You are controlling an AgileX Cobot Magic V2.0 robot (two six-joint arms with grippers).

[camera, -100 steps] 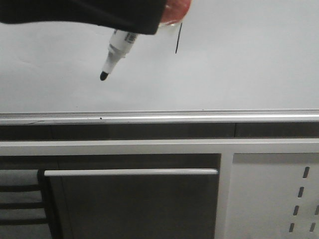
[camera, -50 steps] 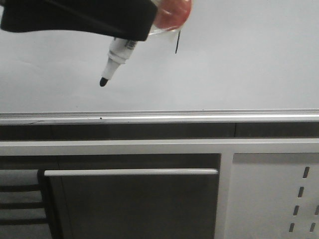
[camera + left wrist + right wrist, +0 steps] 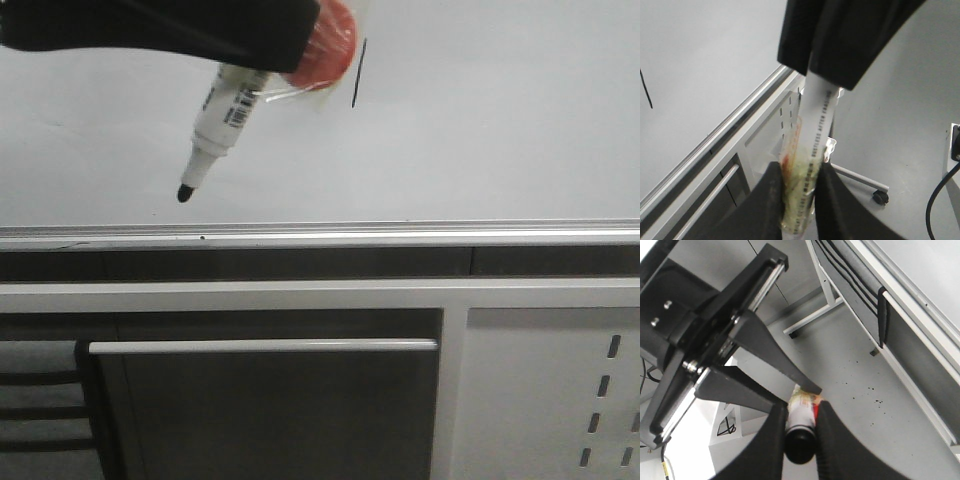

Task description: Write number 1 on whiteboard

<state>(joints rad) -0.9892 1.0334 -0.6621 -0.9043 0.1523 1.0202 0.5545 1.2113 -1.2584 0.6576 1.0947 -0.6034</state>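
Stroke check: number 1 (image 3: 358,72) present on whiteboard (image 3: 480,130), far part of the board and right of centre. Single thin black line, slightly slanted, no smear visible.

Marker (image 3: 225,105) angled down to the left. Tip (image 3: 185,193) well left of the stroke and nearer the silver edge rail (image 3: 400,237). Cannot tell from the front view whether the tip touches the board.

Left gripper (image 3: 800,200): fingers clamped on the taped barrel of the marker. Right gripper (image 3: 800,432): fingers closed around a dark round-ended cylinder with red and clear tape, judged to be the back end of the same marker.

Judged status: writing done, retreat step in hand.

For a clean retreat:
- Lift straight off the board before any sideways travel, to avoid a stray mark.
- Keep clear of the stroke; wet ink would smear easily.
- Hold the grip firm, since the taped barrel could twist between the pads.
- Keep the tip clear of the rail on the way back.
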